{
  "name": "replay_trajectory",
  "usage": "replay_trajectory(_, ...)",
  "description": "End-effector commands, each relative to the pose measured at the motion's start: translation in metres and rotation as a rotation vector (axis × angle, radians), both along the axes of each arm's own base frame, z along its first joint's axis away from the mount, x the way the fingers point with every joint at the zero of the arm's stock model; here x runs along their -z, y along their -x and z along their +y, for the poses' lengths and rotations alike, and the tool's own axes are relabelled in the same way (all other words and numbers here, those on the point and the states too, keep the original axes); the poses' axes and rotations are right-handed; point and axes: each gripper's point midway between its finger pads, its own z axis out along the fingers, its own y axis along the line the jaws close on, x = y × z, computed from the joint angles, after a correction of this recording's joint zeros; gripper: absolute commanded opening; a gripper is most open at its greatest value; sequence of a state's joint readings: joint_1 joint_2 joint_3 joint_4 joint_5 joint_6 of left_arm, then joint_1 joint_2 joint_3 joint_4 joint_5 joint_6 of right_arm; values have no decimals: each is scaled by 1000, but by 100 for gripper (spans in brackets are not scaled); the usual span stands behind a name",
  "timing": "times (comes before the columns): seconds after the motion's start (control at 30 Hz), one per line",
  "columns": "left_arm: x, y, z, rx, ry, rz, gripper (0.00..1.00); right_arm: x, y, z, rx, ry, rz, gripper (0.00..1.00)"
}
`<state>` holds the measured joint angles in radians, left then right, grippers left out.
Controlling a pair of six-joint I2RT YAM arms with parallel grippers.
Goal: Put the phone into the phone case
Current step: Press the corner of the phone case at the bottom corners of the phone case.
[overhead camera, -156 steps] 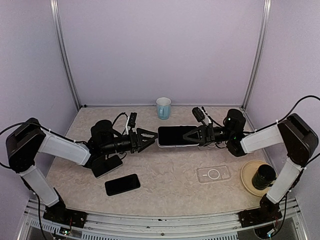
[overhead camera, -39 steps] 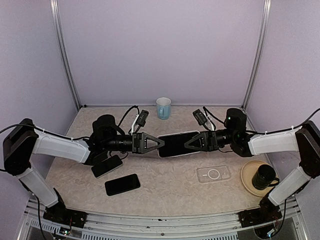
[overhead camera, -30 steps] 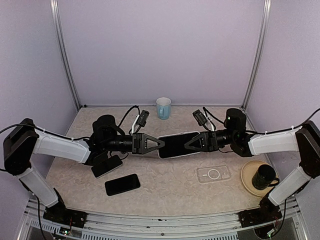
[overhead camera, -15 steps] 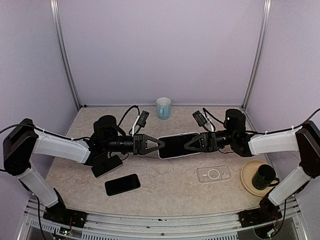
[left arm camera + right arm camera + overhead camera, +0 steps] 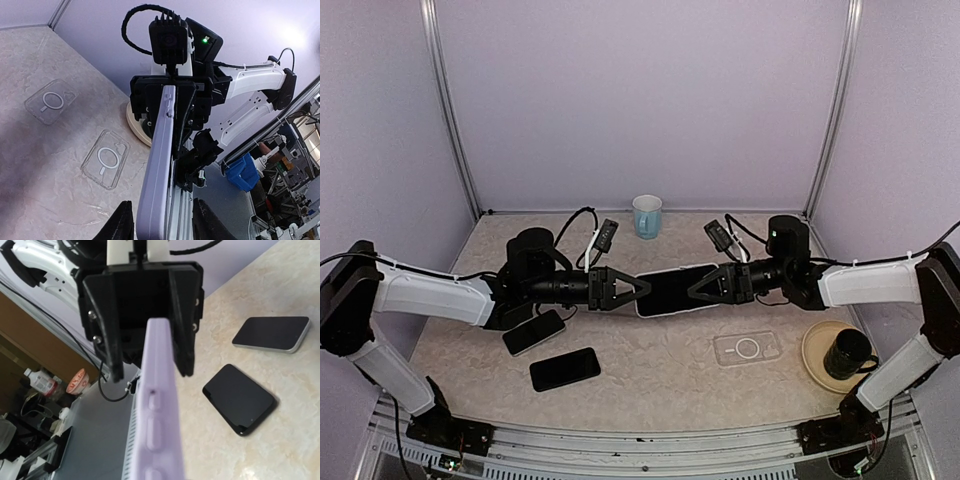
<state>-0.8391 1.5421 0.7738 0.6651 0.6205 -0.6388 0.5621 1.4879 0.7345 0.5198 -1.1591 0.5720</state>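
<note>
Above the middle of the worktop (image 5: 650,370), the lilac phone case (image 5: 157,165) with the phone (image 5: 670,288) in it hangs on edge between both arms. The right tool (image 5: 705,286) is clamped on its right end. The left tool (image 5: 638,288) stands partly spread around the left end, with gaps beside its fingers (image 5: 125,222).
</note>
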Motion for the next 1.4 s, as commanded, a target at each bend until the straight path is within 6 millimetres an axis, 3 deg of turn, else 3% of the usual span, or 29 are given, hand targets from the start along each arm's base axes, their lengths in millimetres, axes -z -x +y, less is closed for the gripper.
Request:
replay_trajectory(0.0,-20,5,1,48,68,-33,40,-28,16,-3,-56,-62,-104,0)
replay_trajectory(0.47,-20,2,4,62,90,-21,28,-19,25,-5,-92,-42,-97,0)
replay_trajectory(0.77,-6,-1,-6,29,-9,-54,0,-14,13,0,-41,-1,-77,0)
replay_trajectory(1.03,-12,-13,0,-104,-59,-129,0,-12,-3,2,39,46,-75,0)
replay_trajectory(1.07,-14,-13,1,-108,-52,-129,3,-13,-4,2,41,45,-76,0)
replay_trajectory(1.13,-14,-12,2,-106,-46,-122,24,-18,-5,2,50,37,-86,0)
replay_trajectory(1.23,-16,-10,3,-89,-21,-106,44,-28,-5,0,63,17,-107,0)
replay_trajectory(1.37,-15,-4,3,-45,12,-79,51,-43,-5,-5,82,-17,-131,0)
